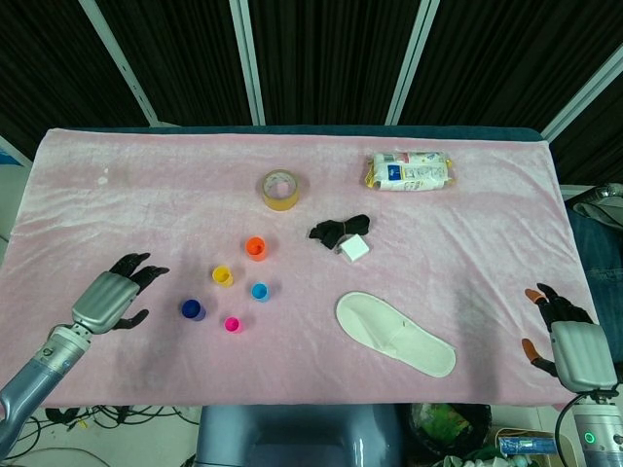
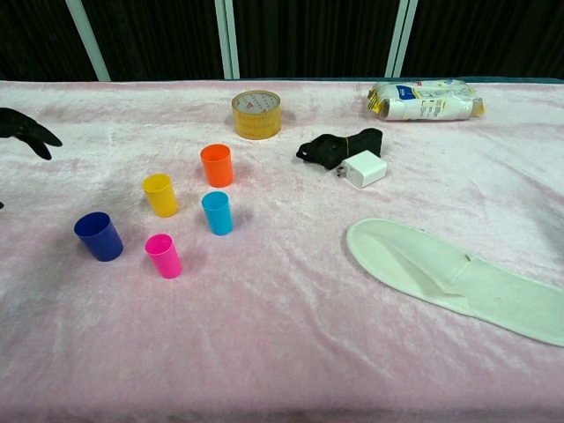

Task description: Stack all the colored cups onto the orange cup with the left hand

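Observation:
An orange cup [image 1: 255,248] [image 2: 216,165] stands upright on the pink cloth. Around it stand a yellow cup [image 1: 223,276] [image 2: 159,194], a light blue cup [image 1: 260,291] [image 2: 217,212], a dark blue cup [image 1: 193,310] [image 2: 98,235] and a pink cup [image 1: 232,324] [image 2: 163,255], all apart from each other. My left hand [image 1: 115,295] [image 2: 25,130] hovers left of the dark blue cup, fingers spread, holding nothing. My right hand [image 1: 563,331] hovers at the table's front right corner, fingers apart and empty.
A tape roll [image 1: 279,189] [image 2: 256,114] lies behind the cups. A black strap with a white charger [image 1: 352,247] [image 2: 364,167], a white slipper [image 1: 394,334] [image 2: 458,278] and a packet [image 1: 409,170] [image 2: 425,99] lie to the right.

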Available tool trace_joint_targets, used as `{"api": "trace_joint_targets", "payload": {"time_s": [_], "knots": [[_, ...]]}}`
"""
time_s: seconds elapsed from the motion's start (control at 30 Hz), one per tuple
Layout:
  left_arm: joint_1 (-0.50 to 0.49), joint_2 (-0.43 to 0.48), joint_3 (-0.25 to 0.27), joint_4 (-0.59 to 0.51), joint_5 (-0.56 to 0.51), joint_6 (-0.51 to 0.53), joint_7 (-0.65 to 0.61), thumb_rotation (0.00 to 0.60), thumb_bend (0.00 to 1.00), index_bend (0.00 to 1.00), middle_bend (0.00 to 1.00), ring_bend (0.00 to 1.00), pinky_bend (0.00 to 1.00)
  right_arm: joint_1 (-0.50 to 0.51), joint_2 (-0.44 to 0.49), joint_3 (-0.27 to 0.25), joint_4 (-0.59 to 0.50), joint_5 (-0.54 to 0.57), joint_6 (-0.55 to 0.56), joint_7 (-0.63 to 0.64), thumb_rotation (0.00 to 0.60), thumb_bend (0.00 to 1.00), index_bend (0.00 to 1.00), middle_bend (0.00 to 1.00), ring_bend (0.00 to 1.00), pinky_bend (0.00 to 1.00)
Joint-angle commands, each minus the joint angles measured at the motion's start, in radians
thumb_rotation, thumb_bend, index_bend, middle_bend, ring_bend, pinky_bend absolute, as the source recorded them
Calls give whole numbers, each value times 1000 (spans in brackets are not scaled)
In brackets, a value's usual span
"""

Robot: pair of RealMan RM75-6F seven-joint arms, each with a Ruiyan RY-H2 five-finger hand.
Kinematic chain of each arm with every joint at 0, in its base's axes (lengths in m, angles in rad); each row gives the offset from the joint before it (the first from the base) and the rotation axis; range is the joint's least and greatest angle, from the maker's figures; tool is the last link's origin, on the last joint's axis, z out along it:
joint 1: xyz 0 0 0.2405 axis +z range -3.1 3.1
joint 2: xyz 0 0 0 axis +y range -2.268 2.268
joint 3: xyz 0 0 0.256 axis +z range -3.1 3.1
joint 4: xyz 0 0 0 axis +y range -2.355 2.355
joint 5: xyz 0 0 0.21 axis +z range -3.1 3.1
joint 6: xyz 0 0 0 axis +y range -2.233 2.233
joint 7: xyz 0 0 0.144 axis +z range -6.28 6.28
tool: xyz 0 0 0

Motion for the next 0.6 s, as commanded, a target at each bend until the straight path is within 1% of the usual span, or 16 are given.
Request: {"api": "trace_joint_targets", "payload": {"time_s": [0.03, 0.2, 0.33, 0.47, 0.6], "knots": [[-13, -11, 6, -3, -4, -28, 14, 600, 317, 150, 229, 0, 78, 1, 1, -1, 0, 0, -3, 1, 600, 236, 197, 103, 192, 280], [-30, -36, 5, 3, -18, -64, 33, 600, 300, 155, 240, 0, 78, 3, 3, -1, -2, 3, -7, 0, 600, 235, 198, 103, 192, 280], [-51, -72, -1, 26, -18, -88, 32, 600, 247, 165, 255, 0, 78, 3, 3, -1, -2, 3, -7, 0, 600, 236, 198, 103, 192, 280], [-67, -107, -5, 56, -8, -92, 33, 600, 246, 182, 270, 0, 78, 4, 3, -1, -2, 5, -10, 0, 600, 235, 197, 103, 192, 280], [-76, -131, -5, 70, 1, -90, 39, 600, 246, 220, 295, 3, 79, 4, 3, -1, -1, 4, -10, -1, 600, 235, 198, 103, 192, 280]]}}
